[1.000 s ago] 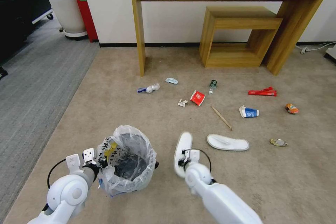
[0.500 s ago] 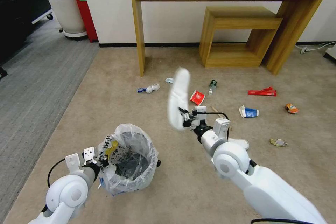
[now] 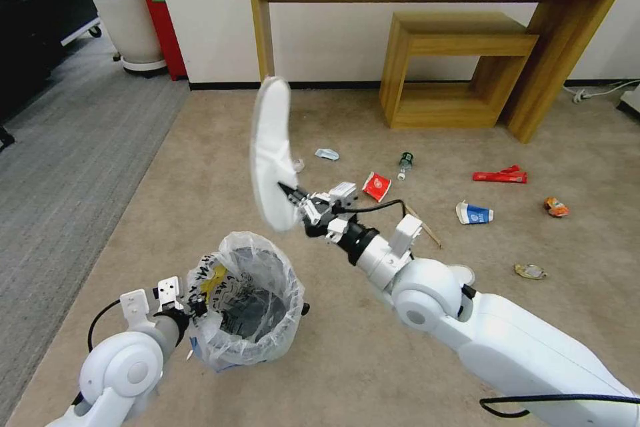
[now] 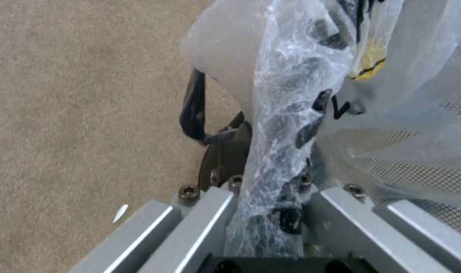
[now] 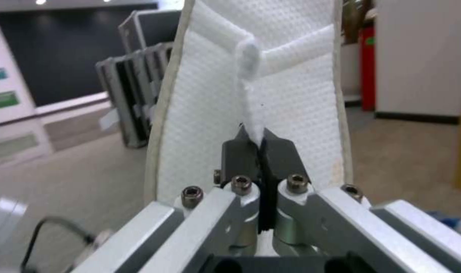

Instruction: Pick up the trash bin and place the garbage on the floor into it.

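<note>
Transfer step in hand: your right gripper (image 3: pixel 293 193) is clamped on the white slipper (image 3: pixel 272 153), which stands upright beyond the jaws. Left gripper (image 3: pixel 193 309) pinches the trash bin (image 3: pixel 243 300) rim. Next: carry the slipper over the opening, then release.

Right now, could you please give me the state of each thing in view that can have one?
Trash bin: upright, open-topped, bag rim pinched by the left gripper.
Left gripper: jaws shut on the bag rim.
Slipper: lifted off the carpet, above and beyond the bin.
Right gripper: jaws shut on the slipper's strap.
Red paper cup: lying on the carpet.
Bottle: lying on the carpet.
</note>
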Robot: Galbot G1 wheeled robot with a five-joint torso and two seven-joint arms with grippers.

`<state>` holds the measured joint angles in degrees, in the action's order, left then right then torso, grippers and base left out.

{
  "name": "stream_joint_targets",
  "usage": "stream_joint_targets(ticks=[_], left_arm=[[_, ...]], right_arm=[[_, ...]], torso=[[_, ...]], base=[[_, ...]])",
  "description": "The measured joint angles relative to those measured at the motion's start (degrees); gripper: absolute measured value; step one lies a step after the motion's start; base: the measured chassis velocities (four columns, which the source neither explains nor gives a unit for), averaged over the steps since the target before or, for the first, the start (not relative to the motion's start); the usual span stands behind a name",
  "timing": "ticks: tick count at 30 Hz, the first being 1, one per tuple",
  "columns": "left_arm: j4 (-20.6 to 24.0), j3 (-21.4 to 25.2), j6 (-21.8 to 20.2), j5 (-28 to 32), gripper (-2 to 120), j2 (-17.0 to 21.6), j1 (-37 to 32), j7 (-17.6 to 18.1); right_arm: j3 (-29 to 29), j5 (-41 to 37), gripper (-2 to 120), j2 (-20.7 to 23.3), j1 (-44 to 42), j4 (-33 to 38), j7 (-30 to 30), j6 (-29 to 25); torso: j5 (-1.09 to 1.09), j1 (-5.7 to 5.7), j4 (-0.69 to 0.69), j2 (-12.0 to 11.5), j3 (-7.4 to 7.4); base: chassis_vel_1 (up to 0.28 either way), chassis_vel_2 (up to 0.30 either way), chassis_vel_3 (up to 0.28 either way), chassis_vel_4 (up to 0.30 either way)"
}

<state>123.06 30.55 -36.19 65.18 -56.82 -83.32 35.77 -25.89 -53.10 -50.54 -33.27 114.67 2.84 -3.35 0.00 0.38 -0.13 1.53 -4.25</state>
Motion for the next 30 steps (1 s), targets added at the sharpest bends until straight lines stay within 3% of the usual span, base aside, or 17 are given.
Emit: stream_joint_targets(ticks=[1, 4, 11, 30], left_arm=[[0.00, 0.00, 0.00, 0.00, 0, 0.00, 0.00, 0.00], [0.89, 0.47, -0.01, 0.43, 0, 0.59, -0.17, 0.06], [1.24, 0.54, 0.03, 0.48, 0, 0.53, -0.20, 0.08], [2.19, 1.01, 0.32, 0.05, 0, -0.06, -1.09, -0.45]], right_arm=[[0.00, 0.00, 0, 0.00, 0.00, 0.00, 0.00, 0.00], [-7.88, 0.72, 0, -0.60, 3.28, -2.93, -1.58, -2.58], [-14.98, 2.86, 0, -2.84, 6.93, -6.70, -5.34, -5.46], [-23.52, 11.47, 0, -9.15, 9.01, -20.18, -8.65, -9.09]], torso=[[0.00, 0.00, 0.00, 0.00, 0.00], [0.00, 0.00, 0.00, 0.01, 0.00], [-0.01, 0.00, 0.00, 0.00, 0.00], [0.00, 0.00, 0.00, 0.00, 0.00]], base=[[0.000, 0.000, 0.000, 0.000], [0.000, 0.000, 0.000, 0.000], [0.000, 0.000, 0.000, 0.000], [0.000, 0.000, 0.000, 0.000]])
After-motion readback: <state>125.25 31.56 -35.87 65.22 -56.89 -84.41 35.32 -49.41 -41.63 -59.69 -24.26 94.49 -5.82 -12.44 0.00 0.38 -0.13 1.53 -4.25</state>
